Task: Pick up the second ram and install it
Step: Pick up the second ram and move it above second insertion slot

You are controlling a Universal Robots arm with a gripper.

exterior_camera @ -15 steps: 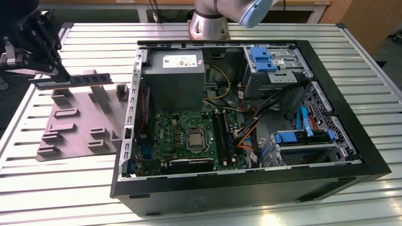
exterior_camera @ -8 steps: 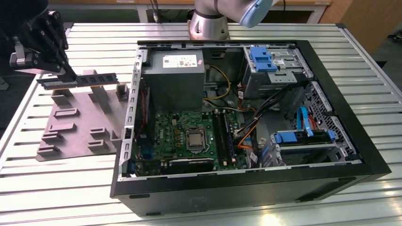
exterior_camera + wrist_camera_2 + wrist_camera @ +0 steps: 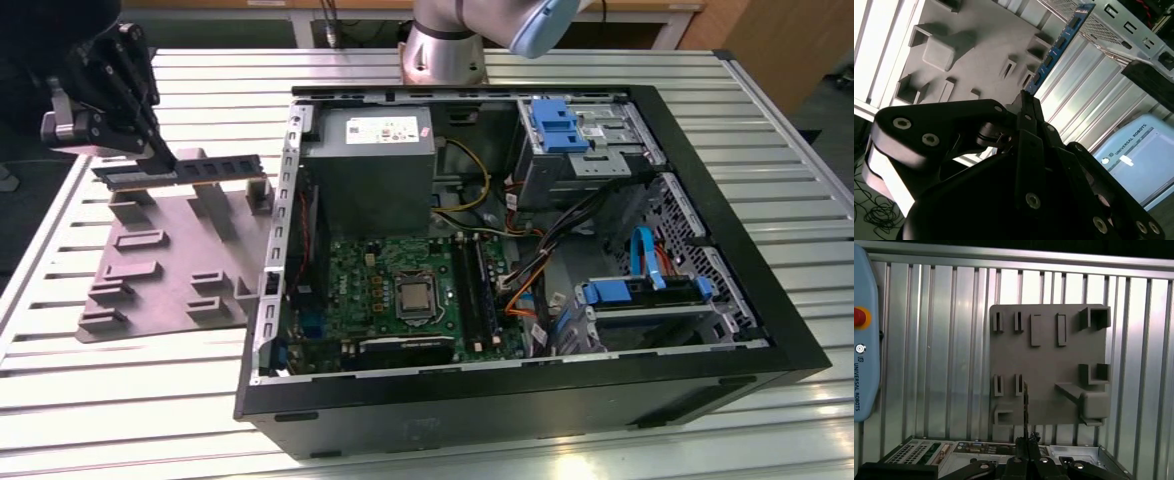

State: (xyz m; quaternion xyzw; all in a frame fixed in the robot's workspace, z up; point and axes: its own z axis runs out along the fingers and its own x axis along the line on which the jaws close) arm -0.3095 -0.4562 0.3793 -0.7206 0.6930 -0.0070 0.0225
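My black gripper (image 3: 158, 162) is at the exterior view's far left, shut on the second ram (image 3: 187, 170) near its middle. The ram is a long, thin, dark stick with dark chips, held level above the grey holder block (image 3: 174, 270). In the second wrist view the ram (image 3: 1054, 50) runs edge-on away from the closed fingertips (image 3: 1024, 102). In the first wrist view the ram is a thin dark line (image 3: 1025, 407) over the holder block (image 3: 1049, 365), rising from the gripper (image 3: 1027, 442). The open computer case (image 3: 747, 360) holds the green circuit board (image 3: 400, 290) with its long black slots (image 3: 474, 280).
The case has tall black walls and is crowded with a power supply (image 3: 367, 170), blue drive cages (image 3: 561, 125) and cables (image 3: 534, 280). The ribbed metal table (image 3: 134, 400) surrounds both. The arm's base (image 3: 447, 50) stands behind the case. Upright posts rise from the holder block.
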